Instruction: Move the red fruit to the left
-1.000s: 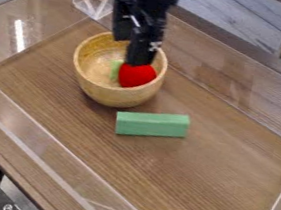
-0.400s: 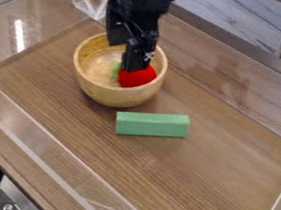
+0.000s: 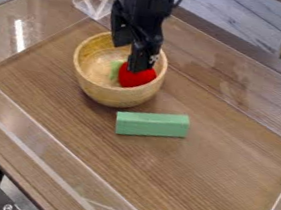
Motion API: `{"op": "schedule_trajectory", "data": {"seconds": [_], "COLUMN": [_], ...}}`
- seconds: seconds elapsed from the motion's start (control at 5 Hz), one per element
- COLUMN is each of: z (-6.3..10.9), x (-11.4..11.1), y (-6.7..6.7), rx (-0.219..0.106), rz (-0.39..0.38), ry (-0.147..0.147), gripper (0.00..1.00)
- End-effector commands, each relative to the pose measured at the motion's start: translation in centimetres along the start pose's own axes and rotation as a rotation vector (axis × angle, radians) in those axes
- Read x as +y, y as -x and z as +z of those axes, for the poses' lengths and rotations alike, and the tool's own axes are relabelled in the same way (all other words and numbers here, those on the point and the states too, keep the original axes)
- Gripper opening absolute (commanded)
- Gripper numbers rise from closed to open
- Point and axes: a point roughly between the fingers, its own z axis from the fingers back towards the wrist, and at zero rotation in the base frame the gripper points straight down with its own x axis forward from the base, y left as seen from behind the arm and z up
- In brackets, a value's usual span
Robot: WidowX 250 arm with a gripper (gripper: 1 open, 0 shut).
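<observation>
The red fruit (image 3: 136, 77) is small and round, with a pale green leafy part on its left. It lies inside the wooden bowl (image 3: 92, 85) at the left middle of the table. My black gripper (image 3: 130, 53) points straight down into the bowl, directly above the fruit. Its jaws stand open, and one dark finger (image 3: 143, 57) reaches down to the fruit's top. Whether the finger touches the fruit I cannot tell. The fruit's upper part is hidden behind the gripper.
A green rectangular block (image 3: 152, 125) lies on the wooden table just right of and in front of the bowl. Clear plastic walls (image 3: 5, 120) edge the table on the left, front and right. A clear stand (image 3: 88, 0) sits at the back left.
The gripper has sunk a little deeper into the bowl, toward the red fruit. Its jaws stay open. Fruit, bowl and block have not moved.
</observation>
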Motion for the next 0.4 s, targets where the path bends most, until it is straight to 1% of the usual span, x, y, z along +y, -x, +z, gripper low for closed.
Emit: {"op": "schedule_trajectory", "data": {"seconds": [0.0,0.2], "z": [-0.41,0.01], "x": [0.25,0.81], "y": [0.03,-0.14], "rx": [-0.035,-0.052], "rz": [-0.003,-0.046], "ry": [-0.023,-0.033], "gripper": [1.0,1.0]}}
